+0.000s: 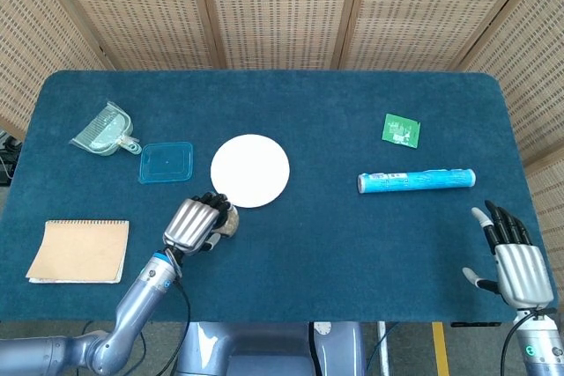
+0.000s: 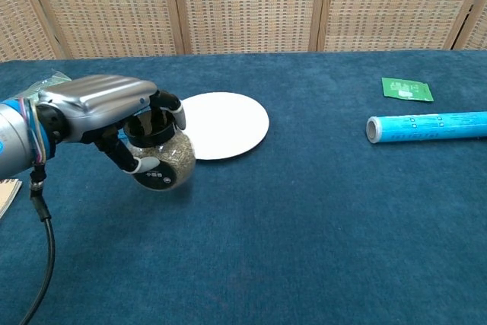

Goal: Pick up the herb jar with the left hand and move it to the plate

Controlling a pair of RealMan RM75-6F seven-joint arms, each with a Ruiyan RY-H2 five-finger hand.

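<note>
The herb jar point(image 2: 161, 162) was held in the left hand point(image 2: 103, 106), whose fingers point(image 2: 169, 104) were curled around its black neck from the side, just beside the near-left edge of the white plate point(image 2: 225, 123); whether it touched the tabletop point(image 2: 304, 226) could not be told. Left of the plate lay a blue lid point(image 1: 166, 163), a clear scoop point(image 1: 106, 130) and a notebook point(image 1: 78, 250). Right of the plate lay a blue tube point(image 1: 416, 181) and a green packet point(image 1: 401, 129). The right hand point(image 1: 513, 257) was seen far right of the plate, fingers spread and holding nothing.
</note>
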